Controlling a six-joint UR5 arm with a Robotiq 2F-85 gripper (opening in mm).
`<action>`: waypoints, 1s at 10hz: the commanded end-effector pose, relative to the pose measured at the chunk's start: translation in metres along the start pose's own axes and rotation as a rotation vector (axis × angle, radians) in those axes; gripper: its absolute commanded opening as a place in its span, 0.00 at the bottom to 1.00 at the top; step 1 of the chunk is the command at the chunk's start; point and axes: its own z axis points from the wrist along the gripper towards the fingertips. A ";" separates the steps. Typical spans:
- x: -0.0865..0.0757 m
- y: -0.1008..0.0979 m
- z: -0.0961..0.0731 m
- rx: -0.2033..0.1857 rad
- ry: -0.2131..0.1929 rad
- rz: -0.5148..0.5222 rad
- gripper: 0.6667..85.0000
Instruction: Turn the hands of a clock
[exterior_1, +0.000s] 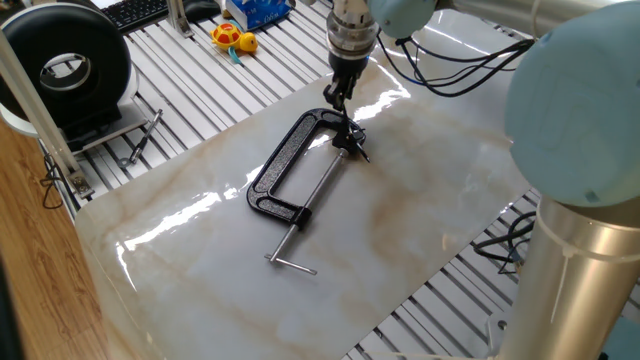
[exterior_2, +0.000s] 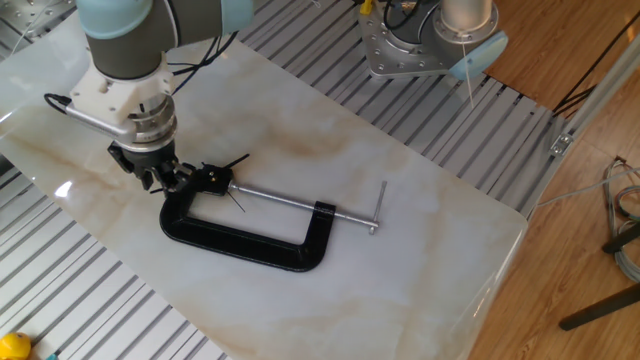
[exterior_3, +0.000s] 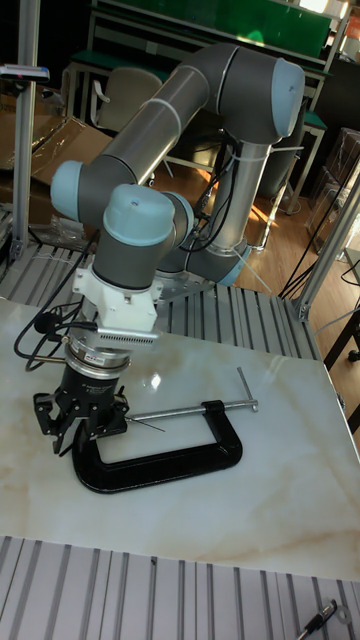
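The clock (exterior_2: 213, 178) is a tiny dark hub held in the jaw of a black C-clamp (exterior_2: 240, 243) lying on the marble slab. Its thin black hands (exterior_2: 238, 160) stick out up-right and down-right of the hub. In one fixed view the clock (exterior_1: 350, 139) sits at the clamp's (exterior_1: 285, 165) far end. My gripper (exterior_2: 163, 182) points straight down just left of the hub, at the clamp's closed end, with its fingers about half open and nothing between them. The same gripper (exterior_1: 337, 96) (exterior_3: 83, 432) shows in the two remaining views; the clamp (exterior_3: 165, 466) lies in front of it.
The clamp's steel screw rod with its T-bar (exterior_2: 378, 208) reaches toward the slab's right side. Slatted aluminium table (exterior_1: 190, 90) surrounds the slab. A black round device (exterior_1: 65, 70), a yellow toy (exterior_1: 233, 38) and a keyboard lie at the far left. The arm's base (exterior_2: 420, 40) stands behind the slab.
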 end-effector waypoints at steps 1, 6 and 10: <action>-0.006 -0.001 0.002 -0.001 -0.013 -0.003 0.44; -0.016 -0.007 0.008 0.047 -0.008 -0.033 0.39; 0.015 0.000 -0.012 0.016 0.033 0.000 0.34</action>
